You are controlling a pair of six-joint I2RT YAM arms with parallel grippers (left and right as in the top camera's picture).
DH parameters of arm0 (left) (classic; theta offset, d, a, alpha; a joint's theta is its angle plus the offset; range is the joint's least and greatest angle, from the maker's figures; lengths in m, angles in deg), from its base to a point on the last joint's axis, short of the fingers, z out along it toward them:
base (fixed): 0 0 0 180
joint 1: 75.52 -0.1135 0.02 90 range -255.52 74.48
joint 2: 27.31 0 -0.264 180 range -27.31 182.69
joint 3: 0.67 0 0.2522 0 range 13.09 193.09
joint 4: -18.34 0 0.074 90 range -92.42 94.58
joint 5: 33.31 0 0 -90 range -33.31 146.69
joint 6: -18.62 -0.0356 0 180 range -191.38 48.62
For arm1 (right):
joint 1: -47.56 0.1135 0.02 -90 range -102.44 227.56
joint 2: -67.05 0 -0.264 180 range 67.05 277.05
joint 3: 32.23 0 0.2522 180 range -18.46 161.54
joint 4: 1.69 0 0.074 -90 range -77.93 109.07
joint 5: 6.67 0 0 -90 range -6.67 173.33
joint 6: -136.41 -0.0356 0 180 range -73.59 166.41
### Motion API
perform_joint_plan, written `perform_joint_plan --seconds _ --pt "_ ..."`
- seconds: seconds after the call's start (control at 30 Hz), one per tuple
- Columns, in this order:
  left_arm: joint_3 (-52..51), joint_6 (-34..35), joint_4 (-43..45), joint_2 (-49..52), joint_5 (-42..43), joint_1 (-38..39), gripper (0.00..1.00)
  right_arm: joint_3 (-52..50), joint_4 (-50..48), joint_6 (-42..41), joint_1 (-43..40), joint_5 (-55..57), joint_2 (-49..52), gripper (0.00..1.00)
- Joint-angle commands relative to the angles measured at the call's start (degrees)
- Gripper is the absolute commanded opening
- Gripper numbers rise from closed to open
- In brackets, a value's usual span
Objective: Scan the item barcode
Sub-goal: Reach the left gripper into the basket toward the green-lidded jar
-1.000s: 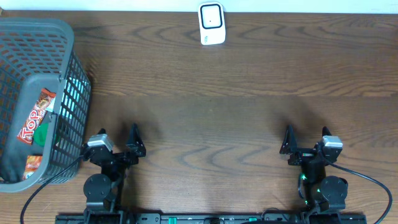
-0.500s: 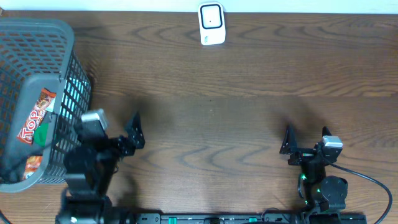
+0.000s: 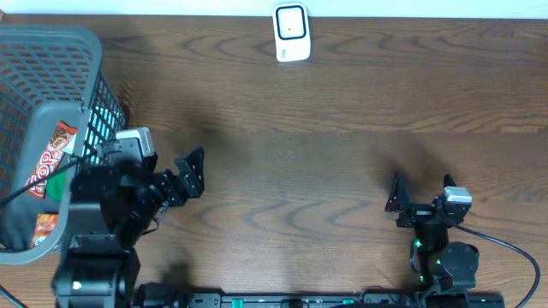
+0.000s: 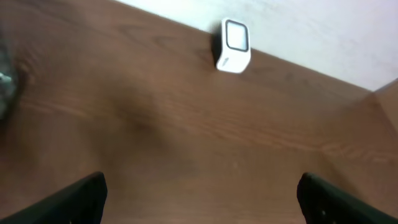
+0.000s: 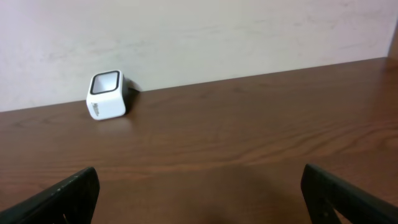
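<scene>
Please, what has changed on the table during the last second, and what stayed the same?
The left gripper rose from its rest place and moved forward, next to the grey plastic mesh basket; its jaws stand open and hold nothing. The right gripper, also open, the basket with its snack packets and the small white barcode scanner stayed as they were.

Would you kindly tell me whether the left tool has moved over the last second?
Yes. The left tool moved up the overhead view toward the scanner, and now sits beside the basket.
</scene>
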State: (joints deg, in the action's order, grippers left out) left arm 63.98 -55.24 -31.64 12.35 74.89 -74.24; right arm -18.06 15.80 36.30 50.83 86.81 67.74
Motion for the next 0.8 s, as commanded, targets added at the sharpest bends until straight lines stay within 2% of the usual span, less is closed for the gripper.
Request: perform_joint_plan --seconds 0.0,0.27,0.43,0.53,0.67,0.77 --pt "12.26 0.5 -4.74 4.55 -8.48 -0.24 0.98 -0.09 0.17 -0.74 0.52 0.5 -0.28 0.99" --pt "42.56 0.48 -18.43 22.08 -13.4 -1.9 0.98 -0.09 0.17 -0.74 0.52 0.5 -0.28 0.99" --pt "56.54 1.57 -27.32 32.04 -15.76 -9.29 0.98 -0.09 0.17 -0.74 0.52 0.5 -0.28 0.99" --pt "60.67 3.87 -30.99 36.26 -15.74 -16.26 0.98 -0.09 0.17 -0.74 0.52 0.5 -0.28 0.99" --pt "61.13 9.7 -34.1 39.36 -15.72 -26.08 0.98 -0.09 0.17 -0.74 0.52 0.5 -0.28 0.99" --pt "61.13 9.53 -35.65 40.76 -16.0 -31.65 0.98 -0.09 0.17 -0.74 0.52 0.5 -0.28 0.99"
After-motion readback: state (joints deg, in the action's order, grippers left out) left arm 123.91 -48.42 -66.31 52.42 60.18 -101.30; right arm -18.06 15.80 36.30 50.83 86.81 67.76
